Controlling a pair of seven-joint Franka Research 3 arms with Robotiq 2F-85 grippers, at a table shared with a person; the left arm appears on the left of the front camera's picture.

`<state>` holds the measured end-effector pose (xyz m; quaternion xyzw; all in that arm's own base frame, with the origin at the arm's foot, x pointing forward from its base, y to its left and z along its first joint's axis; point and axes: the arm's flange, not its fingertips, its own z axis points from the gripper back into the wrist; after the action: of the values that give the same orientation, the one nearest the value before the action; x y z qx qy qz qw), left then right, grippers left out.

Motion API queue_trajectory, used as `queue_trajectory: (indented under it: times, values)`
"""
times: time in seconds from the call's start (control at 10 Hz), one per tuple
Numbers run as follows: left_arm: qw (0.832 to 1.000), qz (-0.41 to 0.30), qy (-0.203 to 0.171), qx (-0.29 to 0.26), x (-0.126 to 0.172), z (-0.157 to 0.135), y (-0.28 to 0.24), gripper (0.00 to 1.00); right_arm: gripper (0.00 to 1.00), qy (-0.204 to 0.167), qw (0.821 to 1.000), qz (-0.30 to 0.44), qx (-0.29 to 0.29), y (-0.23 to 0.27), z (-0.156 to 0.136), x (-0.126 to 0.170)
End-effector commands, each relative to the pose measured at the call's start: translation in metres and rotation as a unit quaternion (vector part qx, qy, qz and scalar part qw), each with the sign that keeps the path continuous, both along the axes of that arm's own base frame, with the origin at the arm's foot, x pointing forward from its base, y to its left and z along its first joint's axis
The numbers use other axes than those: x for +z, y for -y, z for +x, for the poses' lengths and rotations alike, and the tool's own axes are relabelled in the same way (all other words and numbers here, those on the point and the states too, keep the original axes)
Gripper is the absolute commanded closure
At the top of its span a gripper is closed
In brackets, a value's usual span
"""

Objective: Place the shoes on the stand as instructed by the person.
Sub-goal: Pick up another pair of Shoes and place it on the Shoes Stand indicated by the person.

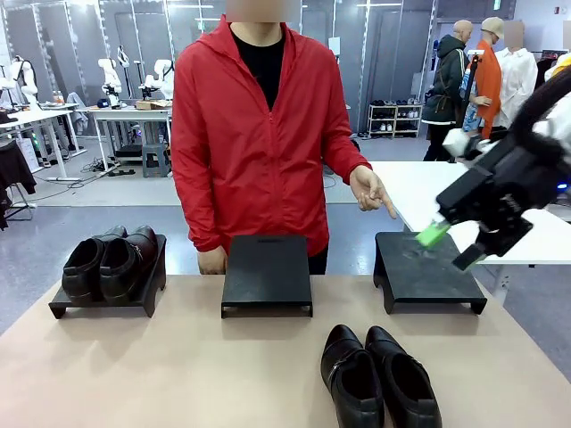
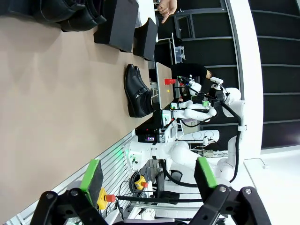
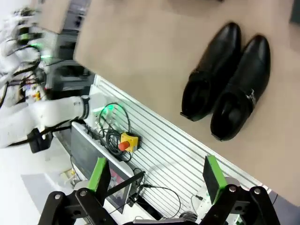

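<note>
One pair of black shoes (image 1: 378, 379) lies on the table near the front edge, right of centre; the right wrist view has this pair (image 3: 229, 79) at its upper right, the left wrist view (image 2: 137, 90) at mid-frame. A second pair (image 1: 111, 261) sits on the left stand (image 1: 62, 308). The person (image 1: 254, 134) in a red jacket stands behind the table, one hand (image 1: 373, 192) pointing down at the right stand (image 1: 426, 272). My right gripper (image 1: 451, 246) hangs open above that stand's right side. My left gripper (image 2: 149, 174) is open and holds nothing.
A bare middle stand (image 1: 268, 272) sits between the other two. Beyond the table's near edge lie a slatted panel (image 3: 159, 154), cables and a yellow emergency-stop box (image 3: 126, 141). White tables (image 1: 419, 183) and other people stand behind.
</note>
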<state>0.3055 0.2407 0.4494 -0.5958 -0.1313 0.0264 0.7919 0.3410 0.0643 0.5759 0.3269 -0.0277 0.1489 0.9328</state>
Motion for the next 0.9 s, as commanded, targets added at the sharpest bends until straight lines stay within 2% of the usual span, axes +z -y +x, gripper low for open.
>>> queue_trajectory:
  times: [0.0,0.3,0.5,0.8]
  values:
    - [1.0,-0.001,0.005,-0.005,0.002,-0.004,0.002,0.0,0.0,-0.02,0.997,-0.061,-0.044,-0.031,0.003,-0.021]
    - [1.0,-0.001,0.005,-0.005,0.002,-0.004,0.002,0.0,0.0,-0.029,0.983,-0.148,-0.106,-0.081,0.001,-0.064]
    - [1.0,-0.001,0.005,-0.005,0.002,-0.004,0.002,0.0,0.0,-0.04,0.978,-0.176,-0.102,-0.094,0.005,-0.093]
    - [1.0,-0.001,0.005,-0.005,0.002,-0.004,0.002,0.0,0.0,-0.037,0.967,-0.227,-0.11,-0.113,0.011,-0.138]
